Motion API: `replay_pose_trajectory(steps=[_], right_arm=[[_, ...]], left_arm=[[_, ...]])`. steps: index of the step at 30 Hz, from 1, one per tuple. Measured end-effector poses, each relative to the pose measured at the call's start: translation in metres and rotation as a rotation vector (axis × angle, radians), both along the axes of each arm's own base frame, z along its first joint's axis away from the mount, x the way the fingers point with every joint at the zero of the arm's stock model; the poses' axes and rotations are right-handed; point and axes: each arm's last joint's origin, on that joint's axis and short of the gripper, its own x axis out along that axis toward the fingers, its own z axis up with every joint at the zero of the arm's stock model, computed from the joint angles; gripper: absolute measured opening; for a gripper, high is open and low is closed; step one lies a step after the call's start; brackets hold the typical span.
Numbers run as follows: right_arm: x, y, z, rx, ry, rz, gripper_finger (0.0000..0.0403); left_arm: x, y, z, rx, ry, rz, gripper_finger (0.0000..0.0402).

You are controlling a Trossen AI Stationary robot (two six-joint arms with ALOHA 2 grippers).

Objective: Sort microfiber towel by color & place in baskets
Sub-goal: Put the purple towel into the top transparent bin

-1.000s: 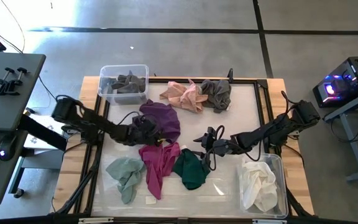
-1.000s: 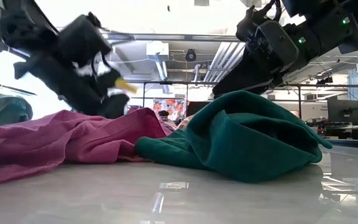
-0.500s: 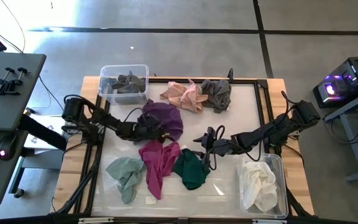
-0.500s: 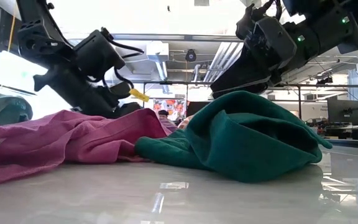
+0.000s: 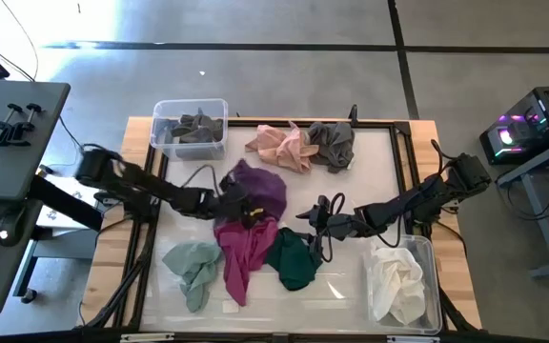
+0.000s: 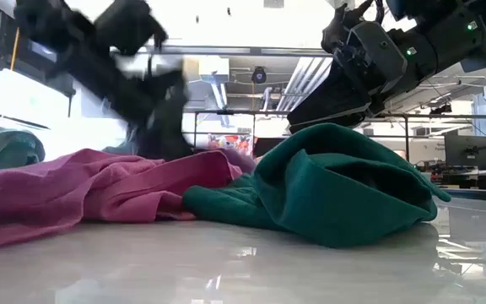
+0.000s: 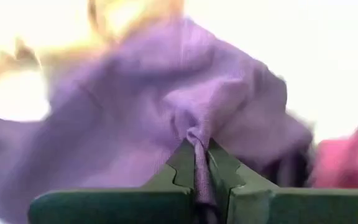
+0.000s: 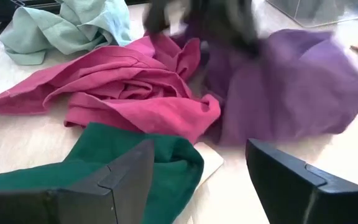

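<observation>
**Left gripper pinches the purple towel at mid-table**

The table [image 5: 403,152] carries six loose towels and two clear baskets. The larger basket [image 5: 434,259] sits at the near right corner with a white towel [image 5: 396,286] inside. The small basket [image 5: 160,114] stands at the far left corner holding a dark grey towel [image 5: 196,127].

In the middle lies the purple towel [image 5: 260,189], its near edge touching the magenta towel [image 5: 243,250]. Just right of the magenta one is the dark green towel [image 5: 292,259]; a pale green towel [image 5: 192,267] lies at the near left. On the far side, a pink towel [image 5: 279,145] touches a grey towel [image 5: 334,143].

The left gripper [image 5: 239,202] is clamped on a fold of the purple towel, fingers [image 7: 185,163] together around the cloth. The right gripper [image 5: 318,221] hangs above the dark green towel, fingers [image 8: 129,171] apart and holding nothing.
</observation>
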Motion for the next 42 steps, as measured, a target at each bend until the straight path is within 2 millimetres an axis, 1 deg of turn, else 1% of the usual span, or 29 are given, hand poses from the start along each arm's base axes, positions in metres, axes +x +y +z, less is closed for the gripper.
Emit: replay_pose_trajectory(steps=[3, 5, 7, 10, 12, 14, 15, 18, 21, 23, 27, 30, 33, 35, 39, 42], right_arm=[[-0.001, 0.002, 0.0, 0.0, 0.0, 0.008, 0.025], [-0.001, 0.003, 0.0, -0.001, -0.001, 0.009, 0.025], [-0.001, 0.003, 0.0, -0.003, -0.002, 0.006, 0.025], [-0.001, 0.003, 0.0, -0.004, -0.003, 0.005, 0.025], [-0.001, 0.003, 0.0, -0.01, -0.004, 0.007, 0.025], [-0.001, 0.003, 0.0, -0.01, -0.004, 0.006, 0.025], [-0.001, 0.003, 0.0, -0.01, -0.004, 0.006, 0.025], [-0.001, 0.003, 0.0, -0.01, -0.002, 0.006, 0.025], [-0.001, 0.003, 0.0, -0.011, -0.002, 0.006, 0.025], [-0.001, 0.003, 0.0, -0.011, -0.001, 0.006, 0.025], [-0.001, 0.003, 0.0, -0.011, -0.002, 0.006, 0.025], [-0.001, 0.002, 0.0, -0.012, -0.002, 0.003, 0.025], [-0.001, 0.001, 0.0, -0.012, -0.002, -0.001, 0.025], [0.0, 0.001, 0.0, -0.013, -0.002, -0.003, 0.025], [0.0, 0.001, 0.0, -0.029, 0.001, 0.005, 0.025], [0.0, 0.001, 0.0, -0.027, 0.0, 0.003, 0.025]], left_arm=[[0.002, -0.003, 0.037, 0.144, 0.028, -0.036, 0.0003], [0.001, -0.004, 0.066, 0.27, 0.055, -0.057, 0.0002], [0.0, -0.003, 0.099, 0.41, 0.062, -0.056, 0.0001], [-0.006, 0.004, 0.141, 0.628, 0.121, -0.061, 0.0001], [-0.011, 0.013, 0.167, 0.752, 0.163, -0.061, 0.0001], [-0.017, 0.028, 0.188, 0.84, 0.204, -0.034, 0.0001], [-0.021, 0.037, 0.196, 0.87, 0.23, -0.007, 0.0001], [-0.035, 0.068, 0.206, 0.913, 0.327, 0.088, 0.0001], [-0.053, 0.1, 0.21, 0.907, 0.429, 0.202, 0.0001], [-0.066, 0.119, 0.207, 0.878, 0.525, 0.251, 0.0001], [-0.088, 0.151, 0.183, 0.75, 0.786, 0.208, 0.0], [-0.098, 0.171, 0.162, 0.62, 0.918, 0.159, 0.0], [-0.1, 0.189, 0.145, 0.533, 0.988, 0.132, 0.0], [-0.097, 0.2, 0.132, 0.484, 1.009, 0.089, 0.0], [-0.089, 0.215, 0.103, 0.343, 0.976, -0.075, 0.0], [-0.084, 0.222, 0.086, 0.262, 0.965, -0.14, 0.0]])
